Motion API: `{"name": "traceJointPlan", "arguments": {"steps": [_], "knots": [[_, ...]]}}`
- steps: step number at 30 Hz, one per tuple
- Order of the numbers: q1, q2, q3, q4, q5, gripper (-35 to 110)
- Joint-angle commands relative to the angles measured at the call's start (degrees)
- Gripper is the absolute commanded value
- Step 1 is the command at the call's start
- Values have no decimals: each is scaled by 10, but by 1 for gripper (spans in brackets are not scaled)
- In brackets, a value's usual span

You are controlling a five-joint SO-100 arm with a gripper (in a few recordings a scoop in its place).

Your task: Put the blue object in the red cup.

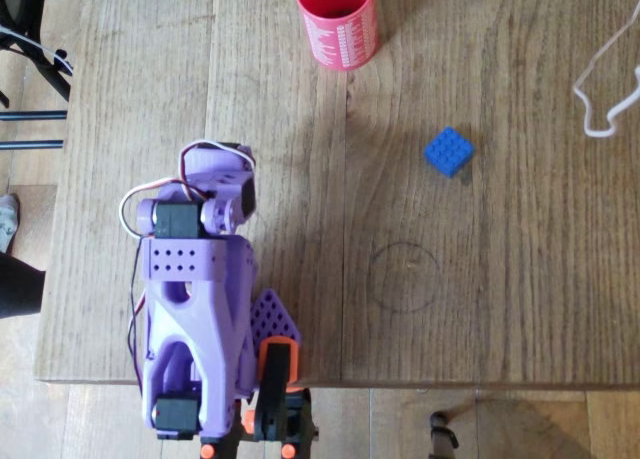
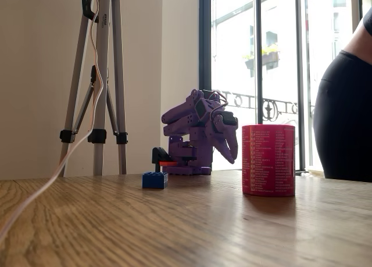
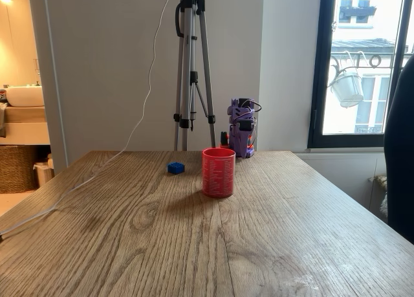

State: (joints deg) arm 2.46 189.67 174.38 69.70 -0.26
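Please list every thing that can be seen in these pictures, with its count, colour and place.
Small blue studded plastic brick: one, blue, on the bare wood, apart from the cup.
Red cylindrical plastic cup: one, red with white print, upright, near the table's top edge in the overhead view.
Wooden table: one, brown.
White cable: one, on the table's right side in the overhead view.
Tripod: one, grey, behind the table.
Person: one, dark clothing, beside the table.
Purple robot arm: one, folded at the table's edge; gripper pointing down.
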Motion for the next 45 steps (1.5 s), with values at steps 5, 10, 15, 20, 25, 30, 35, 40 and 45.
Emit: {"name": "traceJointPlan", "arguments": {"steps": [5, 10, 15, 20, 25, 30, 35, 40, 45], "knots": [[-61, -5, -9, -4, -54, 1], [-61, -5, -9, -4, -54, 1], [-60, -5, -9, -4, -51, 1], [22, -7, -30, -23, -125, 1], [110, -90, -132, -50, -176, 1], [231, -279, -279, -52, -205, 1], [361, -516, -462, -18, -222, 1], [432, -743, -676, 53, -221, 1], [464, -866, -758, 82, -237, 1]]}}
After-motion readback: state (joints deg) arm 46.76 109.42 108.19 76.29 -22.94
